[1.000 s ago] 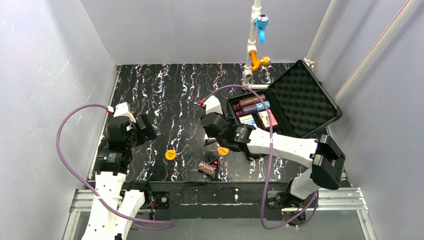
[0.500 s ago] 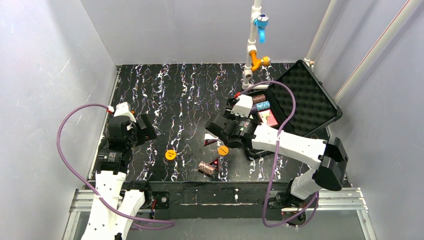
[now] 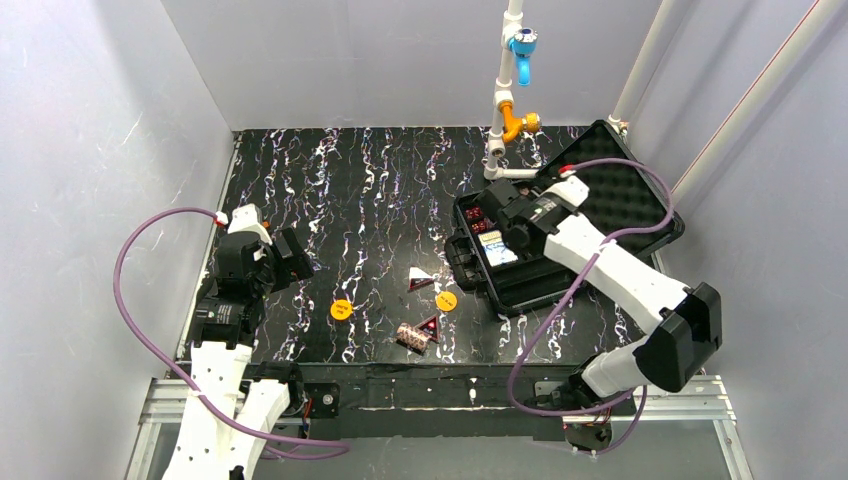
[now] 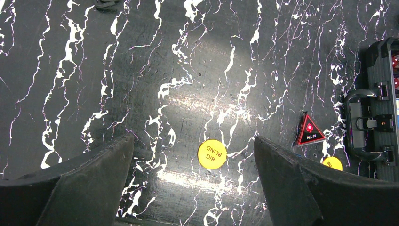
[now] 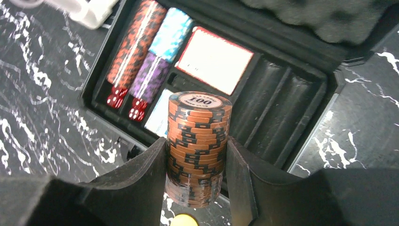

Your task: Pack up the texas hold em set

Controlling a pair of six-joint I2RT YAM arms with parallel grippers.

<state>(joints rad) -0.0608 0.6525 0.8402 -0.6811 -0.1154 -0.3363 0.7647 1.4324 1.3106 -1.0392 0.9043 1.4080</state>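
Observation:
My right gripper [image 5: 197, 162] is shut on a brown-orange chip roll [image 5: 198, 136] marked 100 and holds it upright above the open black case [image 5: 282, 99]; in the top view the gripper [image 3: 497, 218] hovers over the case's tray [image 3: 520, 290]. The tray holds red, light-blue and purple chip rolls, red dice and card decks [image 5: 214, 59]. On the table lie another chip roll [image 3: 412, 336], two triangular markers [image 3: 421, 280] and two orange discs [image 3: 341, 309]. My left gripper [image 4: 193, 155] is open and empty above the BIG BLIND disc [image 4: 211, 154].
The foam-lined lid [image 3: 610, 190] stands open at the back right. A white pipe stand [image 3: 503, 110] with blue and orange fittings rises behind the case. The case handle [image 4: 364, 125] faces the ALL IN marker [image 4: 309, 135]. Grey walls enclose the table.

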